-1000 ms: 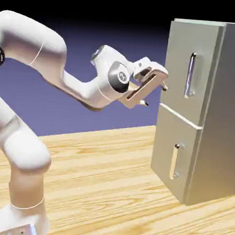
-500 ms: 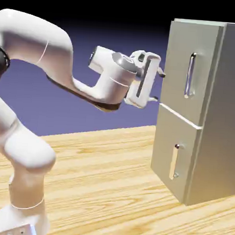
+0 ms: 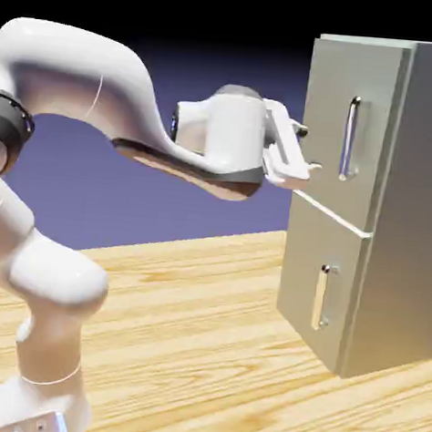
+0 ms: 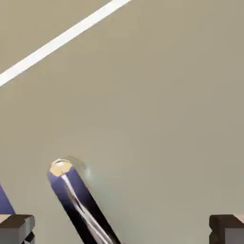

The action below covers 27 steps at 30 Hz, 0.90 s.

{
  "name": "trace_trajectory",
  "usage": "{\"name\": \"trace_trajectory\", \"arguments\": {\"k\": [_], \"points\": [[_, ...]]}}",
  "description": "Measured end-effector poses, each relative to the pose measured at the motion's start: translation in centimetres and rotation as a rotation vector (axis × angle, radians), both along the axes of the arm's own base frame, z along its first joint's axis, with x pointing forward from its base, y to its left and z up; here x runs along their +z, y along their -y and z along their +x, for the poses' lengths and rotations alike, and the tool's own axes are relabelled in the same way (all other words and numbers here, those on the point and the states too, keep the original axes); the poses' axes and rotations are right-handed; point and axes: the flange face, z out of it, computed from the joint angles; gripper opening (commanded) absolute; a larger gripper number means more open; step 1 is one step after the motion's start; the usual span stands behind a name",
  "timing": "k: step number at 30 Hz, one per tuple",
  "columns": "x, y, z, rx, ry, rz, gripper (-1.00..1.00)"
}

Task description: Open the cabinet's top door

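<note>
The grey metallic cabinet (image 3: 399, 207) stands on the exterior view's right, both doors shut. Its top door (image 3: 333, 110) carries a long vertical silver handle (image 3: 351, 139). My gripper (image 3: 307, 150) hovers open just left of that handle, close to the door's lower part and apart from the bar. The hand view is filled by the grey door panel (image 4: 157, 109). A handle's rounded end (image 4: 62, 169) runs down between my open gripper's (image 4: 122, 229) fingertips (image 4: 16, 228), nearer the left one. A pale seam (image 4: 57, 42) crosses the upper left.
Below the seam sits the shorter lower door (image 3: 311, 273) with its own vertical handle (image 3: 323, 297). The cabinet rests on a wooden table (image 3: 200, 346). My white arm (image 3: 74, 90) arches in from the left.
The hand has rolled and moved right, closer to the top door's handle. The jaws have stayed open. The cabinet's doors have not moved.
</note>
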Motion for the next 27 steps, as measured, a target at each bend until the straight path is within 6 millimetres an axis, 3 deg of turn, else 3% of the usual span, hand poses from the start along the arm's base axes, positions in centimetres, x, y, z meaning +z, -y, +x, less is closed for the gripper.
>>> {"name": "trace_trajectory", "arguments": {"k": [11,15,16,27], "points": [[0.4,3.2,1.9,0.083,0.155,-0.444,0.00],[0.4,2.9,6.3,0.083,0.154,-0.442,0.00],[0.4,2.8,6.9,0.083,0.155,-0.444,-1.00],[0.4,2.1,5.8,0.028,0.142,-0.438,-1.00]]}}
